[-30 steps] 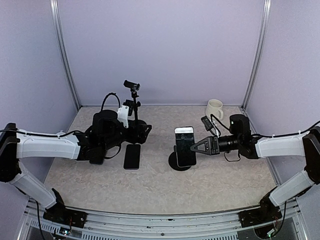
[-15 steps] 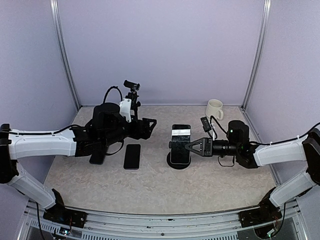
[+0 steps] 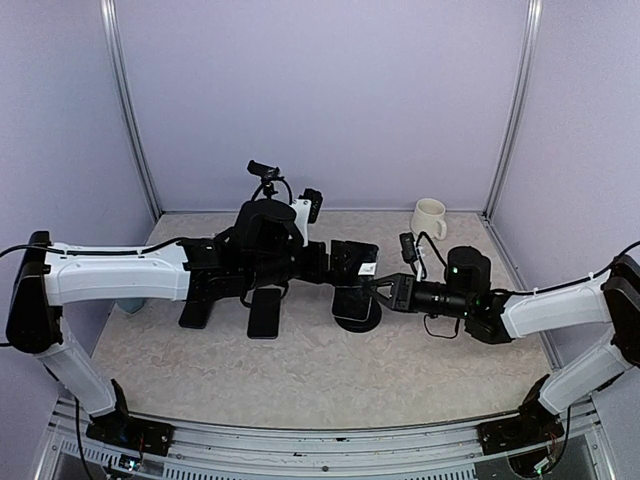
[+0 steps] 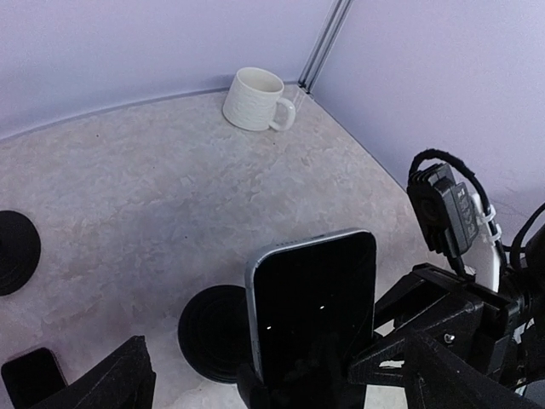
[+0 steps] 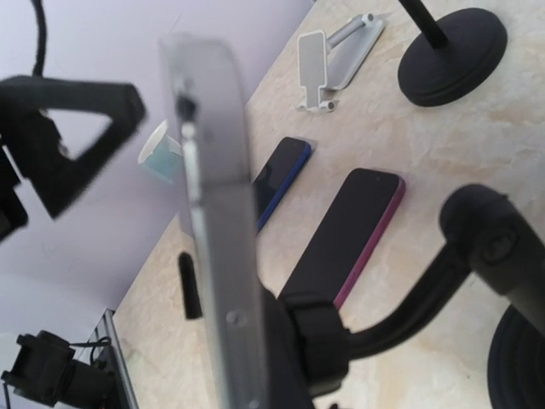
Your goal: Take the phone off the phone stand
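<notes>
The phone, dark screen and silver edge, stands upright in the black phone stand. In the top view the phone rises over the stand's round base at mid-table. My left gripper is open around the phone's upper part; one finger shows wide of it on the left. My right gripper is shut on the phone stand at the holder behind the phone's lower edge. In the right wrist view the phone is edge-on against the stand's holder and curved neck.
A white mug stands at the back right. A pink-edged phone and a blue phone lie flat on the left. A small tripod, a white folding stand and a black round base are at the back.
My left arm has swung right from over the flat phones to the phone on the stand. My right gripper has shifted the stand and phone slightly left.
</notes>
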You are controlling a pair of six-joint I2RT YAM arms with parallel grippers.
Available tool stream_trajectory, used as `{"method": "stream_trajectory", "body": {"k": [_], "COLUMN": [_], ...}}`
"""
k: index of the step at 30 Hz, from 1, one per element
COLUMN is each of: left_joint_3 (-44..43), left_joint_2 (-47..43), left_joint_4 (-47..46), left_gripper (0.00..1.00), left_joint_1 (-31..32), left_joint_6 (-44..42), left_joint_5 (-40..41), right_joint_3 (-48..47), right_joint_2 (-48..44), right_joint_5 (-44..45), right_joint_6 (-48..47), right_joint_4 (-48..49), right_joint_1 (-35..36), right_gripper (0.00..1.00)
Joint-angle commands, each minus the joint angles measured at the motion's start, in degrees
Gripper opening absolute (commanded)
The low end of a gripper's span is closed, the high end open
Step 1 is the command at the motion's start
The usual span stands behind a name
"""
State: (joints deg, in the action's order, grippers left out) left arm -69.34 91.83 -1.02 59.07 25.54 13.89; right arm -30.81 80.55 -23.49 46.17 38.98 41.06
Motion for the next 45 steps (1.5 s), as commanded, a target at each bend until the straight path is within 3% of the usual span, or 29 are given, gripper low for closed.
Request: {"method": "stream_trajectory", "body": {"k": [1, 22, 32, 40, 41, 45], "left_joint_3": [-4.7, -17.6, -20.2, -20.3, -20.4, -20.1], "left_joint_2": [3.3, 13.5, 15.6, 16.2, 16.2, 15.9], "left_joint_4": [5.0, 16.3, 20.0, 20.7, 20.7, 20.4], "left_gripper": [0.99, 0.98, 0.87, 0.72, 0.70, 0.61], "left_joint_1": [0.7, 3.2, 2.6, 2.0, 2.0, 1.9], "left_joint_6": [1.5, -1.5, -1.3, -1.1, -1.2, -1.5], "left_joint_5": [-1.2, 0.3, 2.8, 2.5, 2.6, 2.6], "right_joint_3": [-1.9, -5.5, -5.4, -5.7, -5.8, -6.0], "right_joint_2": [1.1, 3.3, 3.6, 3.6, 3.6, 2.8], "right_joint_5": [4.3, 4.8, 4.0, 3.9, 3.7, 3.5], "right_joint_6": [0.0, 0.1, 0.7, 0.9, 0.9, 0.8], "right_joint_4": [3.7, 2.2, 2.7, 1.9, 1.6, -0.5], "right_joint_1": [1.2, 3.4, 4.1, 4.1, 4.2, 4.2], "right_gripper": [0.00, 0.00, 0.00, 0.00, 0.03, 0.29]}}
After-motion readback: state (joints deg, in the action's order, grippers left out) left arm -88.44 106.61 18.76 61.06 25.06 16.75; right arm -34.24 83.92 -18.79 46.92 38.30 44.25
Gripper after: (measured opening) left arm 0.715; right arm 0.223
